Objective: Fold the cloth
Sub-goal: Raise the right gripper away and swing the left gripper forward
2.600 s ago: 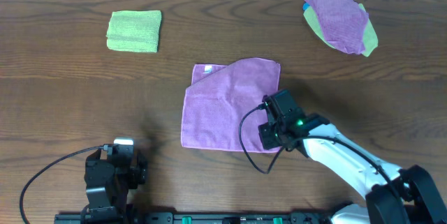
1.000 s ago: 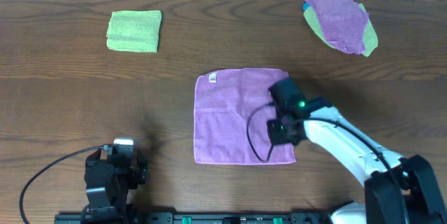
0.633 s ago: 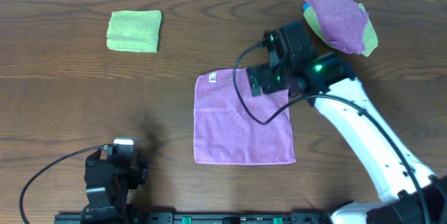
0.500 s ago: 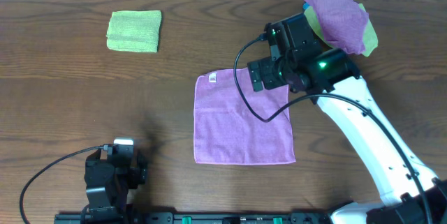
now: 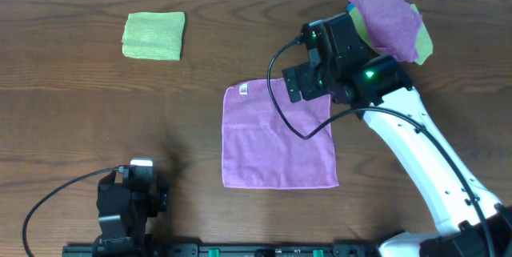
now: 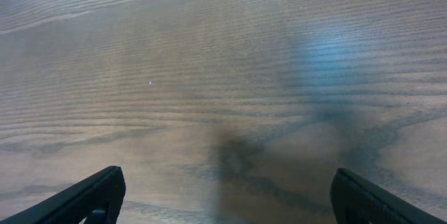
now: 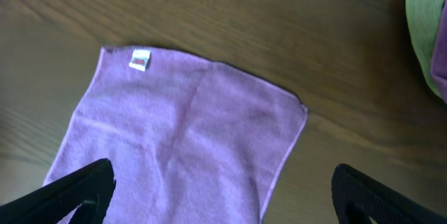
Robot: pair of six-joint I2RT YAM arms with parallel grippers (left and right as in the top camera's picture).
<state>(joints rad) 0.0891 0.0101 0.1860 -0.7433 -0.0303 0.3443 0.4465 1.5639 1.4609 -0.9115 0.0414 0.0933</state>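
Note:
The purple cloth (image 5: 278, 133) lies spread flat as a rough square in the middle of the table, its white tag (image 5: 243, 90) at the far left corner. My right gripper (image 5: 310, 81) hovers above the cloth's far right part, open, holding nothing. In the right wrist view the cloth (image 7: 188, 133) fills the space below the gripper (image 7: 223, 196), with the tag (image 7: 140, 61) at the upper left. My left gripper (image 5: 132, 185) rests at the near left edge, away from the cloth. In its own view this gripper (image 6: 223, 196) stands open over bare wood.
A folded green cloth (image 5: 154, 35) lies at the far left. A heap of purple and green cloths (image 5: 390, 22) sits at the far right, just behind the right arm; its edge (image 7: 427, 28) shows in the right wrist view. Cables run along the near edge.
The right gripper pulled the rumpled cloth out flat, let go of it and opened. It then rose and moved toward the cloth's far edge. The left arm stayed still.

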